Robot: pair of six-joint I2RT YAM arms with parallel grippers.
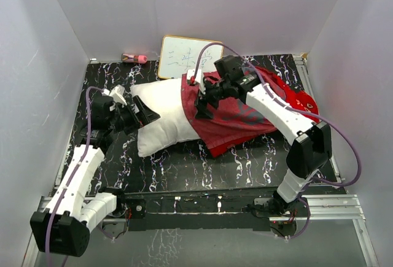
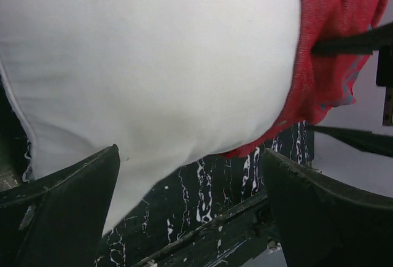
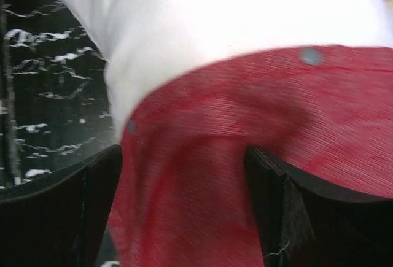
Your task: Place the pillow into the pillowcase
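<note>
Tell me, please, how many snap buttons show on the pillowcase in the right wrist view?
2. One snap sits on the pillowcase hem at upper right, beside the pillow; the other snap is at the hem's left edge. More may be hidden.

pillow (image 1: 163, 113): smooth matt white cloth | pillowcase (image 1: 236, 123): thin ribbed red cloth | table (image 1: 245, 162): glossy black marbled
</note>
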